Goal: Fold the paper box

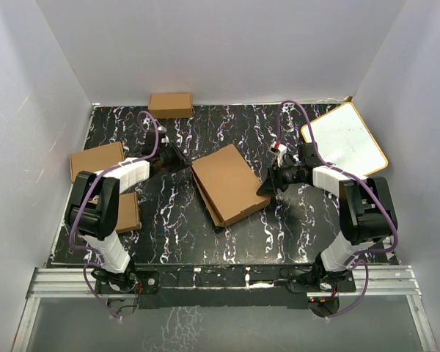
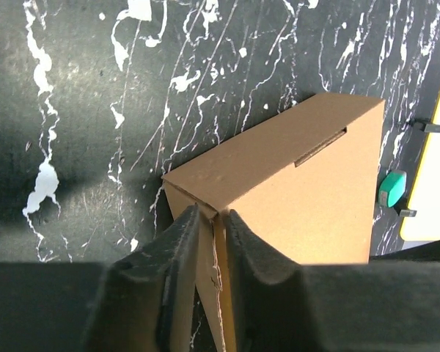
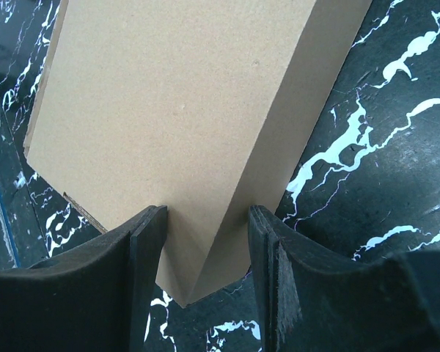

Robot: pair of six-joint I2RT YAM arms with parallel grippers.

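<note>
Padded black fingers (image 2: 177, 253) of the left gripper (image 2: 214, 218) are letting go of a thin cardboard wall at one corner of the paper box (image 1: 229, 183). At the opposite corner, the fingers (image 3: 143, 249) of the right gripper (image 3: 205, 220) are standing half spread, straddling the cardboard with both pads touching it. The paper box, already a shallow rectangular shape, is lying askew at the middle of the black marbled table (image 1: 176, 220), between the two grippers. A white board (image 1: 346, 138) is lying at the far right.

R wrist: paper box (image 3: 176, 110) cut off at top.
</note>
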